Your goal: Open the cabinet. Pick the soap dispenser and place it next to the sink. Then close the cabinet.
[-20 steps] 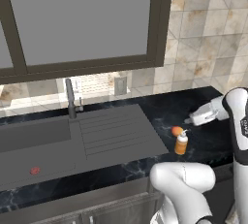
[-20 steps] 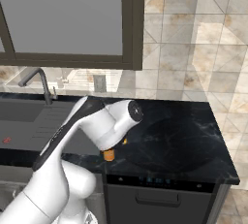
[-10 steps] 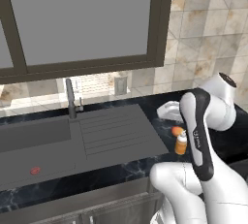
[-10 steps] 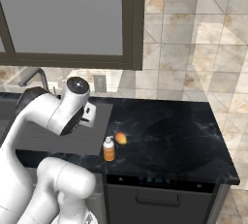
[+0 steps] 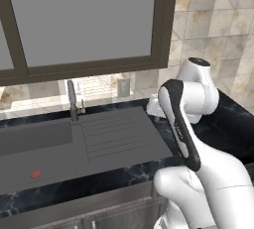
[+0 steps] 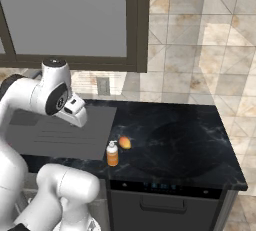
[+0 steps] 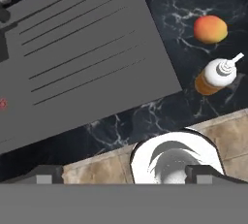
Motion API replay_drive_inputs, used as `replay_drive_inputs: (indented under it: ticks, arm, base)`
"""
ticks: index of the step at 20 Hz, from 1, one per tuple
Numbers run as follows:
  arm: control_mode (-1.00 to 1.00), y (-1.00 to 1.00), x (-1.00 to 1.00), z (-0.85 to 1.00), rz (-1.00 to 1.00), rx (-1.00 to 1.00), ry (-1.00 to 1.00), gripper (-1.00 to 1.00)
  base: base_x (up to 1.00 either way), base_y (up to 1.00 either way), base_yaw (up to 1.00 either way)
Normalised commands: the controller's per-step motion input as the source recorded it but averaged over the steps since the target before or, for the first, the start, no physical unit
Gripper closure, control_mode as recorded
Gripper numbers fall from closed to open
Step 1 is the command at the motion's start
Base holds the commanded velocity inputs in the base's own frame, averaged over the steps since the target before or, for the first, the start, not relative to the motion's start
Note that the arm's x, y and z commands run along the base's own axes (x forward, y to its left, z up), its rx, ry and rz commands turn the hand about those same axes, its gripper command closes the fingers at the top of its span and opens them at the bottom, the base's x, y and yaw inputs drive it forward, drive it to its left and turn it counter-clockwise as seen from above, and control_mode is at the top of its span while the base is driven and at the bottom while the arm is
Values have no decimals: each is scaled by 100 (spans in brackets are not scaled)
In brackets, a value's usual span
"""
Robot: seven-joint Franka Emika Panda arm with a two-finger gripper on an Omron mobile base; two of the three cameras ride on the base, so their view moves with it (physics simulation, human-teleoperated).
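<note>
Now, item by item, as I read it from my station.

Gripper (image 7: 124, 174): in the hand view I see its two dark finger tips far apart at the bottom edge, jaws spread wide, nothing between them. It hangs above the counter front, looking down.

Arm: folded back over the base. Half a second ago the hand sat lower, close to the bottle; a second ago it reached out over the counter to the right. Now its white wrist (image 6: 75, 111) is raised over the drainboard.

Soap dispenser, small amber bottle with white pump top (image 6: 112, 153): upright on the black marbled stone counter (image 6: 185, 145), just beside the right edge of the flat grey ribbed drainboard of the sink (image 6: 65, 132). Its place matches both earlier pictures. Free of the gripper.

Round orange-yellow fruit (image 6: 125, 143): on the counter, just beside the bottle, farther from the front edge. Unmoved.

Sink basin (image 5: 30, 139): left of the drainboard, dark grey tap (image 5: 73, 101) behind it, small red object (image 5: 35, 174) on the sink's surface near its front.

Cabinet, dark grey-brown frame with grey panel doors (image 5: 89, 20): on the wall above the sink, both doors appear closed, as in the earlier pictures.
</note>
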Motion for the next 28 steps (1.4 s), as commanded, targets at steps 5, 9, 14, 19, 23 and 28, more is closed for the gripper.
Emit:
replay_drive_inputs:
  ticks: [5, 9, 14, 19, 23, 28]
  arm:
    - [-100, 0, 0, 12, -5, -28, 0, -100]
    - [-100, 0, 2, 0, 0, -27, 0, -100]
    - [-100, 0, 1, 16, 0, -12, 0, -100]
    - [-100, 0, -9, 48, 0, 0, 0, -100]
    - [-100, 0, -37, 40, 0, 0, -3, -100]
    - [-100, 2, -33, 13, 0, 0, -1, -100]
  base:
    - [0, 0, 0]
    - [0, 0, 0]
    - [0, 0, 0]
    - [0, 0, 0]
    - [0, 0, 0]
    - [0, 0, 0]
